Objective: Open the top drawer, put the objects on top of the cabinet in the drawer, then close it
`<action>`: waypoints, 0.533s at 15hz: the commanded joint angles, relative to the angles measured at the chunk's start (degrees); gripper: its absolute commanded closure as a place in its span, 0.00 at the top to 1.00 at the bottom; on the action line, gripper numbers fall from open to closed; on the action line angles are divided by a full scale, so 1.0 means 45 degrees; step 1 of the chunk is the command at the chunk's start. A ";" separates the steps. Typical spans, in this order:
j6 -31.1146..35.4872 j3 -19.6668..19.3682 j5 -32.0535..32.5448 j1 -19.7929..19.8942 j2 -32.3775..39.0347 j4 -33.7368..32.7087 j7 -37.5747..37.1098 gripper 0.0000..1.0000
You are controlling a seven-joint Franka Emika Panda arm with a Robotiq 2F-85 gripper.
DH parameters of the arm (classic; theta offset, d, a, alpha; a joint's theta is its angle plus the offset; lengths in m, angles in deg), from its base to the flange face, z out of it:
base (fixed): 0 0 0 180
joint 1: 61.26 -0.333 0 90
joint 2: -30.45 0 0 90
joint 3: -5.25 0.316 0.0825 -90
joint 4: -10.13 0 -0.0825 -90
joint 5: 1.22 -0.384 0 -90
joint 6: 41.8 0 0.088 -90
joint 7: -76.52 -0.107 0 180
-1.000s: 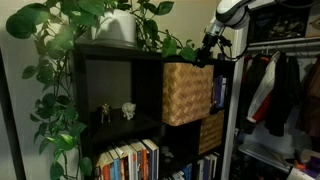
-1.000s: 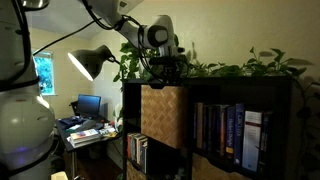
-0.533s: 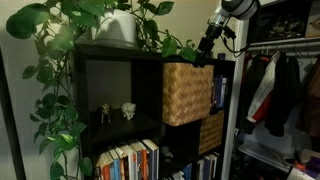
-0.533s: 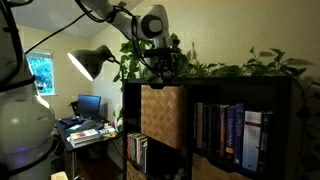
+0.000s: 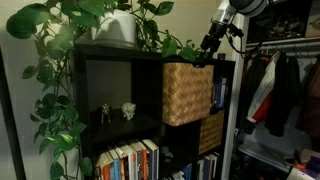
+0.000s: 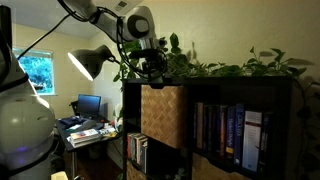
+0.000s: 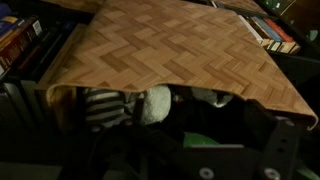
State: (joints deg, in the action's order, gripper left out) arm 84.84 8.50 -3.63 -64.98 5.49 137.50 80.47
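**Two steps seemingly done, closing left**

A striped item [image 7: 100, 108] and a whitish item [image 7: 155, 103] were seen inside the top drawer [image 5: 187, 92], which was pulled partly out of the cabinet [image 5: 110, 55]. The end effector [image 5: 210, 42] was held above it, apparently spread open and empty. Pushing the drawer shut was judged outstanding.

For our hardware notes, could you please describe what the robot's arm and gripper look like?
The arm has glossy white, rounded links, and the round joint near the wrist carries a dark end cap. The gripper is black and blocky; in the wrist view it shows only as dark shapes along the bottom edge. No markings are legible at this size.
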 commanded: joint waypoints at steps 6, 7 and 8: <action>0.1338 0.0940 0.0632 0.0148 -0.2052 0.2860 -0.2573 0.49; 0.1587 0.0933 0.0644 0.0192 -0.2102 0.3032 -0.2677 0.42; 0.1925 0.0931 0.0732 0.0289 -0.2095 0.3233 -0.2780 0.36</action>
State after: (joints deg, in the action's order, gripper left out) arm 89.24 12.06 -1.72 -64.97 -1.21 147.80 70.72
